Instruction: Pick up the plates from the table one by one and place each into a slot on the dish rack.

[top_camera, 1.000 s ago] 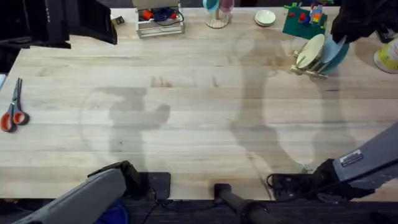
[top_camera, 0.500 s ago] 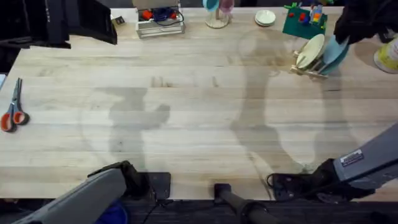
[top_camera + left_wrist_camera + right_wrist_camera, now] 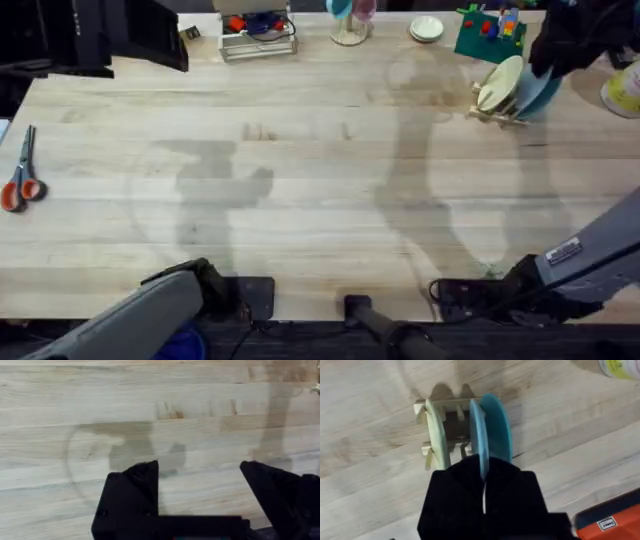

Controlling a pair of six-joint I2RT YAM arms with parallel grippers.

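Note:
The dish rack (image 3: pixel 497 111) stands at the table's (image 3: pixel 320 180) far right. It is a small wooden rack (image 3: pixel 447 420) holding three plates upright. A cream plate (image 3: pixel 436 435) sits in one slot, with a light blue plate (image 3: pixel 479 435) and a teal plate (image 3: pixel 499 425) close together beside it. My right gripper (image 3: pixel 483 485) is above the rack, shut on the light blue plate's upper edge. From overhead it is a dark shape (image 3: pixel 565 42) over the plates (image 3: pixel 533 92). My left gripper (image 3: pixel 200 495) hangs open over bare wood toward the back left.
Along the back edge stand a wire basket (image 3: pixel 258 35), a cup (image 3: pixel 349 25), a small cream dish (image 3: pixel 426 28) and a green toy board (image 3: pixel 490 35). Red-handled scissors (image 3: pixel 20 182) lie at the far left. A yellow container (image 3: pixel 625 92) stands right of the rack.
My right gripper has shifted slightly over the rack, still holding the light blue plate. The left arm has not moved.

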